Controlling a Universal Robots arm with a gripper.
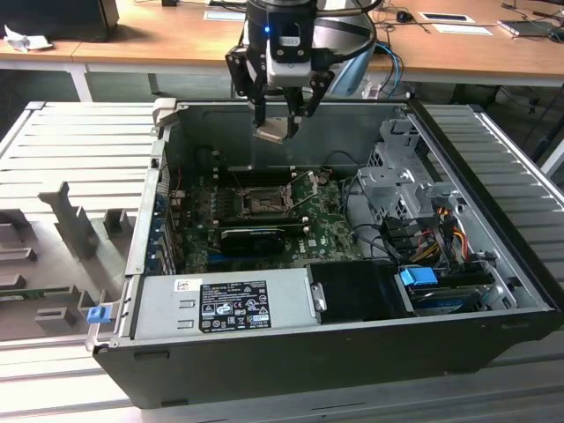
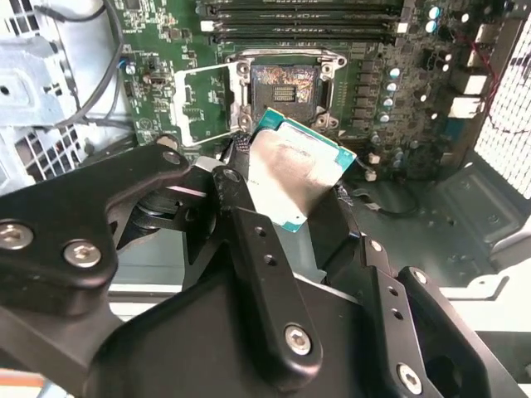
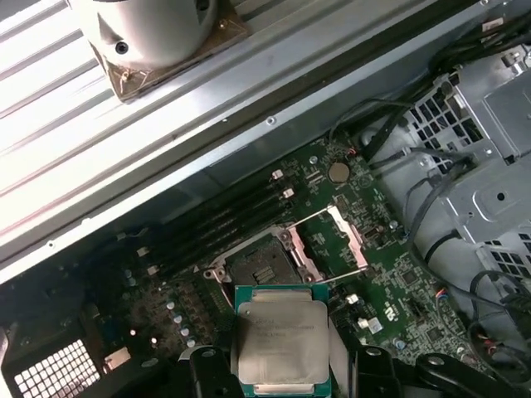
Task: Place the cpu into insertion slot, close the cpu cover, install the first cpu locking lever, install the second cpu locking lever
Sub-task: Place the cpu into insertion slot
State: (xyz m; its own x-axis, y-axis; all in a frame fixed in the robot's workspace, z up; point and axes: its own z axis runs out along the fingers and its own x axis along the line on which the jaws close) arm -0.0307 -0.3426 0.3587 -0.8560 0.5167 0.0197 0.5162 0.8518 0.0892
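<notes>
- Exterior view: the gripper [image 1: 275, 123] hangs above the open computer case [image 1: 352, 352], near its far wall, with the cpu [image 1: 271, 132] pinched between its fingertips. The chip is well above the green circuit board [image 1: 322, 233], and from this side it looks pale, tan-grey and slightly tilted.
- In both wrist views the gripper [image 2: 290, 211] [image 3: 282, 369] has its fingers closed onto opposite edges of the cpu [image 2: 294, 174] [image 3: 282, 340], with only the chip's width between them.
- The cpu is a small flat square. Its top face is a silver-grey metal plate with stepped corners, and a thin teal-green border runs round the edge. The first wrist view shows faint print on the metal; glare whitens part of it in the second wrist view.
- The insertion slot [image 1: 262, 201] [image 2: 282, 83] [image 3: 259, 269] sits on the board below the chip and apart from it. It is a square socket with a silver rim, and its dark pin field is bare.
- The cpu cover [image 2: 203, 104] [image 3: 344, 240] is swung open beside the socket, a thin metal frame with a large square cut-out.
- Long black memory slots [image 2: 299, 21] run along one side of the socket.
- A grey power supply [image 1: 220, 304] fills the near side of the case in the exterior view.
</notes>
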